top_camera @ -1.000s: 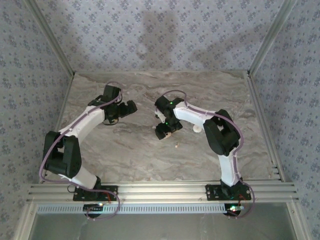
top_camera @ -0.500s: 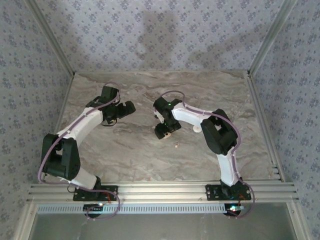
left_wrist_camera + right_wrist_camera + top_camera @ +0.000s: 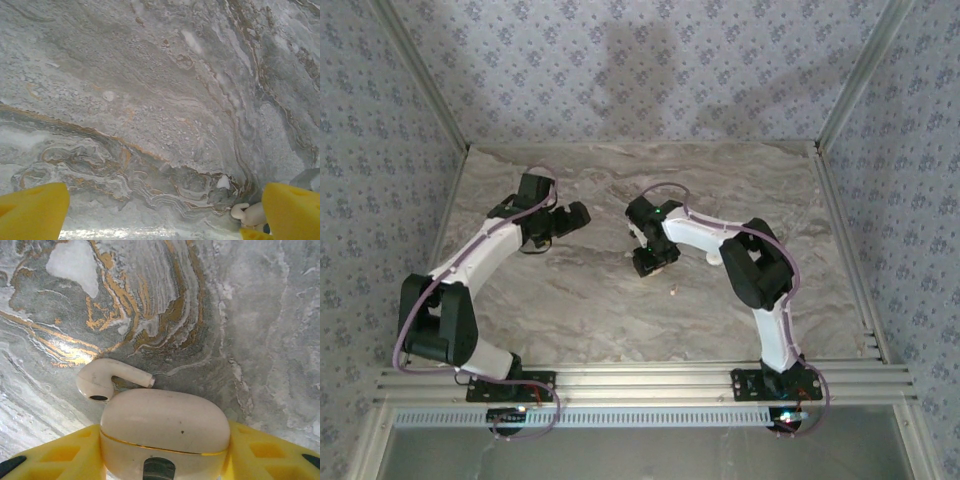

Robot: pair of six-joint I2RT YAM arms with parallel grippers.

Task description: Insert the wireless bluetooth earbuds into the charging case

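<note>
The left gripper (image 3: 165, 207) is spread wide over the bare marble table (image 3: 150, 75), with open room ahead and between its fingers; a pale earbud (image 3: 248, 214) lies just inside its right finger. The right gripper (image 3: 162, 440) pinches the charging case (image 3: 165, 415), smooth beige with a thin gold seam. The same earbud (image 3: 107, 382) lies just beyond the case's left shoulder, open marble ahead
</note>
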